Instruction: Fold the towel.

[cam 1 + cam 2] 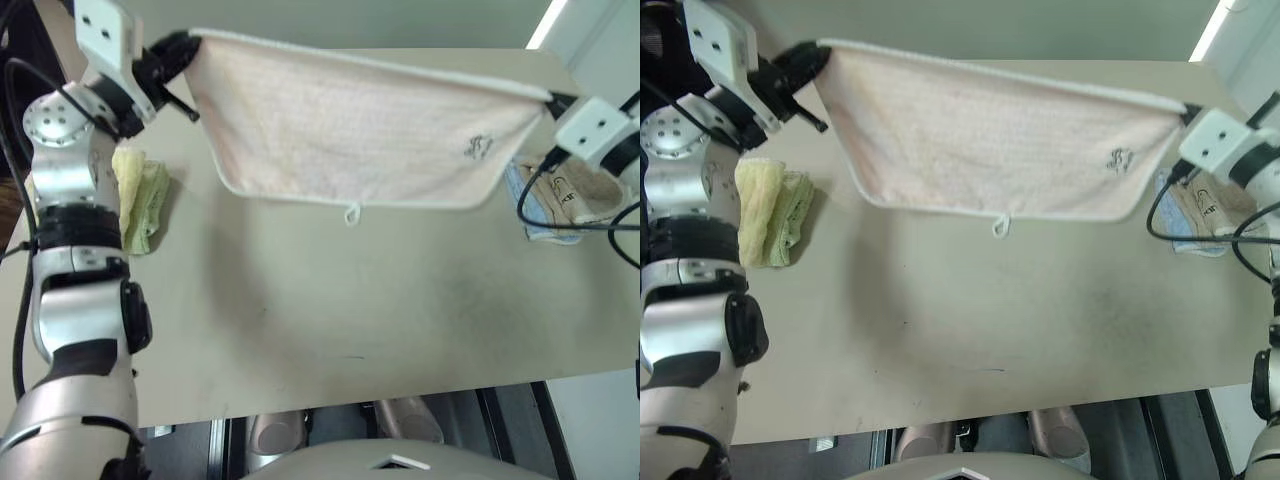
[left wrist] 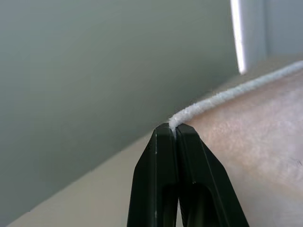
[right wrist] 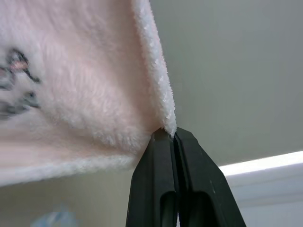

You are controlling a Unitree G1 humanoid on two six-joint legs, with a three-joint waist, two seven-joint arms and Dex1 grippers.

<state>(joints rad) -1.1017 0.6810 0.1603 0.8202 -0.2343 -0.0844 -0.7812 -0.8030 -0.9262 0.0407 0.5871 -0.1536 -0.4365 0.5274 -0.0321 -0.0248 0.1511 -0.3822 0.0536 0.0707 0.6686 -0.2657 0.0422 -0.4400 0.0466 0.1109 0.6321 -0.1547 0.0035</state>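
the towel [image 1: 360, 130] hangs long-ways between the claws; left claw [image 2: 172, 130] and right claw [image 3: 166, 134] each pinch a top corner.

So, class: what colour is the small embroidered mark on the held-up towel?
Dark grey on the pale pink towel, clearest in the right wrist view: embroidered mark.

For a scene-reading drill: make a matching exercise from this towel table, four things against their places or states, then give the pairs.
Things:
1. pink towel
2. yellow-green towel
3. beige towel on the blue cloth
4. loop tag

Places or states:
A. lying folded on the table by the left arm
B. dangling from the bottom edge
C. held up spread between both end effectors
D. lying by the right arm

Pairs: 1-C, 2-A, 3-D, 4-B
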